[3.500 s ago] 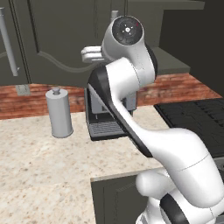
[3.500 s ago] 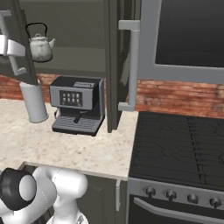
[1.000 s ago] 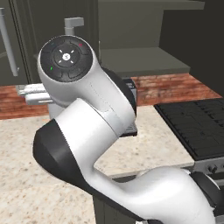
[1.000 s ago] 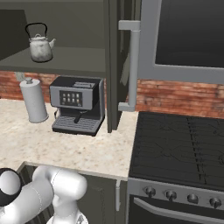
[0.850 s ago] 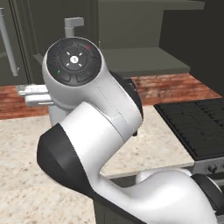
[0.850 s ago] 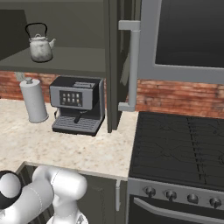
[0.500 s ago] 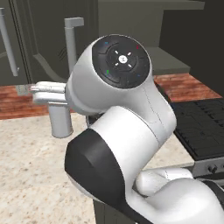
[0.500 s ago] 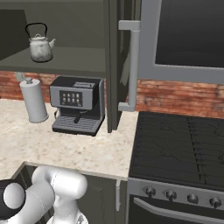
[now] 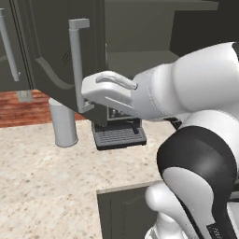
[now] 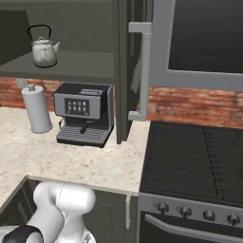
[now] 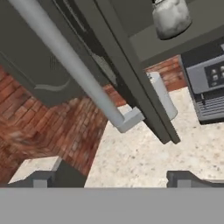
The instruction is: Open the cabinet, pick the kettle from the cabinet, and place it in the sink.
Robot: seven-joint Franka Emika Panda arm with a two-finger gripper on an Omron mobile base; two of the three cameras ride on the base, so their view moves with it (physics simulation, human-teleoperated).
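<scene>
The cabinet (image 10: 80,64) stands open with both doors swung out. On its shelf sits the kettle (image 10: 43,52), small and silvery with a black arched handle; the hand view catches it at the top right as the kettle (image 11: 171,17). My gripper (image 11: 111,180) is open, nothing between its fingertips (image 11: 41,179), facing the left door's silver bar handle (image 11: 74,65). In the left base view my white hand (image 9: 105,91) hovers just right of that handle (image 9: 76,65), below shelf height. The sink is out of view.
A dark coffee machine (image 10: 85,118) and a tall grey cylinder (image 10: 37,114) stand on the speckled counter (image 10: 71,161) under the cabinet. The right door (image 10: 124,71) sticks out edge-on with its handle (image 10: 144,71). A black stove (image 10: 194,161) lies to the right.
My arm has swung over: the hand moved rightward from beside the grey cylinder to just beside the left door's handle. The gripper stayed open. The kettle has not moved.
</scene>
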